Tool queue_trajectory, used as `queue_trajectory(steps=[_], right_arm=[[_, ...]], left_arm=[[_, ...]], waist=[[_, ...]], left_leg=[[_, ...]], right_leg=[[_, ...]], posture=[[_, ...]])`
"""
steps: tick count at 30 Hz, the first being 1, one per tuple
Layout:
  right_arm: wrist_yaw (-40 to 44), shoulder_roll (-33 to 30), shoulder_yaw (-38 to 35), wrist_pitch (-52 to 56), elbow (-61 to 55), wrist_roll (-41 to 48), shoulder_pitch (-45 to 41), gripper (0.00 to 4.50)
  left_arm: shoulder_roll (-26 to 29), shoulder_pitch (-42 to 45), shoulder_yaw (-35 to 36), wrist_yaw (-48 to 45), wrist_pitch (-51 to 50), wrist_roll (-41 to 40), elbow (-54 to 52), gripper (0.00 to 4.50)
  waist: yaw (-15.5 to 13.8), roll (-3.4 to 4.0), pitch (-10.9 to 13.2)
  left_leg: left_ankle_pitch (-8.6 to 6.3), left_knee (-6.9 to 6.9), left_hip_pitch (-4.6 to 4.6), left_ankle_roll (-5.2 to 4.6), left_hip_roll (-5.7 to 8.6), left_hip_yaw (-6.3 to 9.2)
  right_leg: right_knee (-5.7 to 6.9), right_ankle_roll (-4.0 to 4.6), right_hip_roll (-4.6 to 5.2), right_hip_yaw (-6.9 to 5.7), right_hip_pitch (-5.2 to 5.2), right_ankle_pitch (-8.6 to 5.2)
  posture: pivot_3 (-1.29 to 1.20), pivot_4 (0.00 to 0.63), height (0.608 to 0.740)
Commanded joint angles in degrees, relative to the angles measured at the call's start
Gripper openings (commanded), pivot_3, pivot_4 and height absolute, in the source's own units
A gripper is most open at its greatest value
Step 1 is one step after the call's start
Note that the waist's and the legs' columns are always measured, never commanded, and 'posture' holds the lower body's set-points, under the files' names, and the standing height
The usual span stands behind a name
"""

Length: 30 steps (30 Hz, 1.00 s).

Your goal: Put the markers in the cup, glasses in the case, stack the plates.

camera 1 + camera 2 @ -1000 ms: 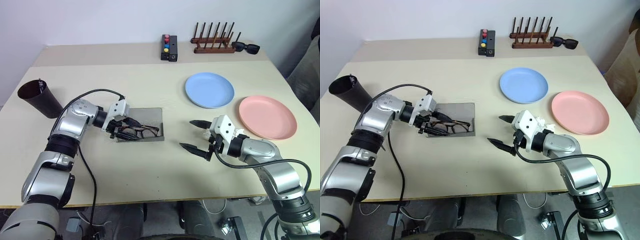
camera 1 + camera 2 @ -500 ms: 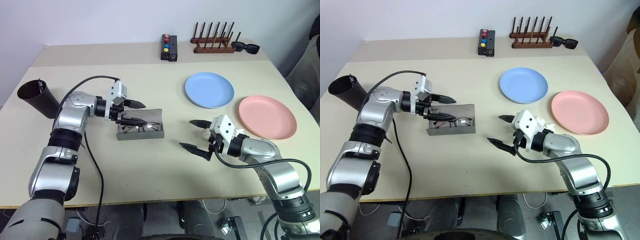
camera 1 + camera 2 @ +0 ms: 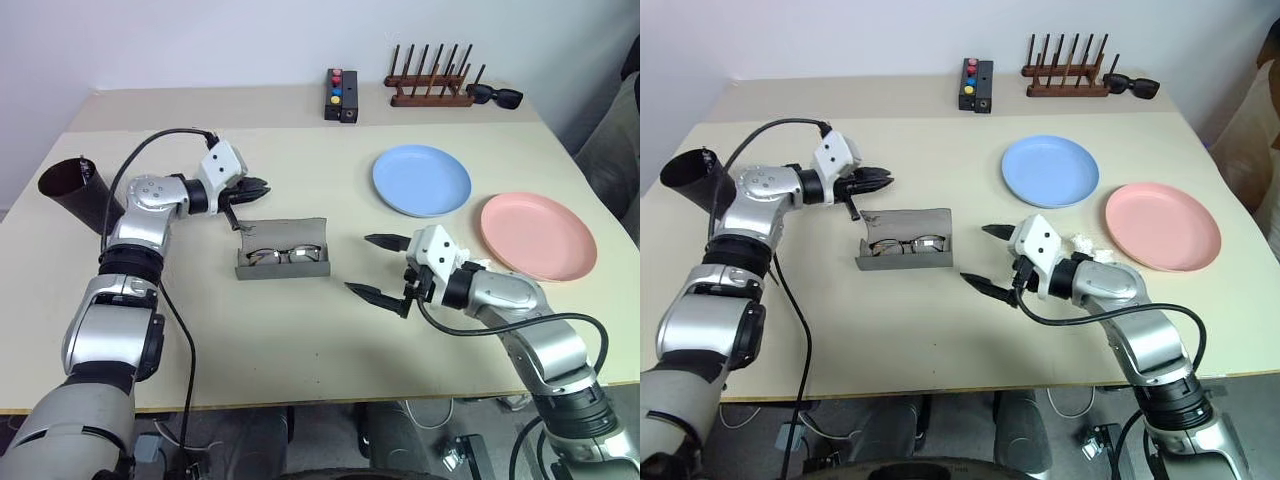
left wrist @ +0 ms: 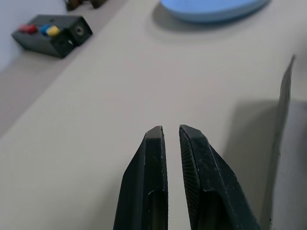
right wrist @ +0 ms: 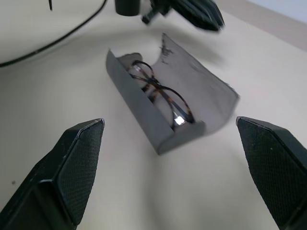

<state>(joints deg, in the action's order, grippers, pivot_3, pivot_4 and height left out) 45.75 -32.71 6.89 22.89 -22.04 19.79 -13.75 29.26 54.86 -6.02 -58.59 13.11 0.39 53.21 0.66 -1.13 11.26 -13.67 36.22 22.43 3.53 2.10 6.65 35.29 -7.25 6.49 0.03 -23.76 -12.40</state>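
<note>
The glasses [image 3: 282, 256] now lie in the case [image 3: 283, 261]; left end effector [image 3: 258, 186] has withdrawn, nearly closed, empty.

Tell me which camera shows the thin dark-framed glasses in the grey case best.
The right wrist view: the thin dark-framed glasses appear large inside the open grey case. Both eye views show them small; the left wrist view catches a case edge.

**Glasses in the open case, plates apart**

The dark-framed glasses [image 3: 281, 256] lie inside the open grey case [image 3: 283, 268]. The blue plate [image 3: 421, 180] and pink plate [image 3: 538, 236] sit side by side, unstacked. The dark cup [image 3: 72, 190] leans at the table's left edge.
</note>
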Motion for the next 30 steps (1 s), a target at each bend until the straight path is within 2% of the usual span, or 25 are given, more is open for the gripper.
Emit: queue_trajectory(steps=[1,6,11,19,30], right_arm=[[-0.6,0.4,-0.1,-0.3,-2.2,-0.1,-0.6,4.5],[-0.8,0.3,-0.6,-0.3,-2.4,0.1,-0.1,4.5],[-0.9,0.3,-0.7,-0.3,-2.3,0.1,-0.1,4.5],[-0.3,0.2,-0.6,-0.5,-1.6,0.2,-0.6,4.5],[0.0,0.3,-0.5,-0.5,-1.5,0.0,-0.6,4.5]], left_arm=[[-0.7,-1.5,-0.6,-2.8,1.6,-0.3,-1.2,0.5],[0.0,-4.9,0.4,-13.0,-4.4,-5.2,-7.9,0.5],[3.1,-10.4,-0.6,-21.5,-12.0,-8.7,-18.8,0.5],[5.4,-16.9,-2.0,-23.0,-18.5,-9.5,-30.1,0.5],[6.2,-19.7,-1.4,-20.7,-19.6,-10.3,-33.3,0.5]], waist=[[0.1,0.0,0.0],[0.2,0.01,0.0],[0.3,0.01,0.0],[0.2,0.01,0.0],[0.1,0.02,0.0]], left_leg=[[0.0,0.0,0.0,0.0,0.0,0.0],[0.0,-0.02,-0.02,0.0,-0.01,0.0],[0.0,-0.03,-0.03,0.0,-0.01,0.01],[0.0,0.0,-0.03,0.0,-0.02,0.01],[0.0,-0.03,-0.05,0.0,-0.03,0.01]], right_leg=[[0.0,0.0,0.0,0.0,0.0,0.0],[0.02,0.0,0.0,0.0,0.0,0.0],[0.02,0.01,0.0,0.0,0.0,0.0],[0.01,0.03,0.01,0.01,0.02,0.0],[0.02,0.04,0.0,0.01,0.01,-0.01]], posture=[[0.0,0.15,0.734],[0.0,0.15,0.734],[0.0,0.15,0.734],[0.0,0.15,0.734],[0.0,0.15,0.734]])
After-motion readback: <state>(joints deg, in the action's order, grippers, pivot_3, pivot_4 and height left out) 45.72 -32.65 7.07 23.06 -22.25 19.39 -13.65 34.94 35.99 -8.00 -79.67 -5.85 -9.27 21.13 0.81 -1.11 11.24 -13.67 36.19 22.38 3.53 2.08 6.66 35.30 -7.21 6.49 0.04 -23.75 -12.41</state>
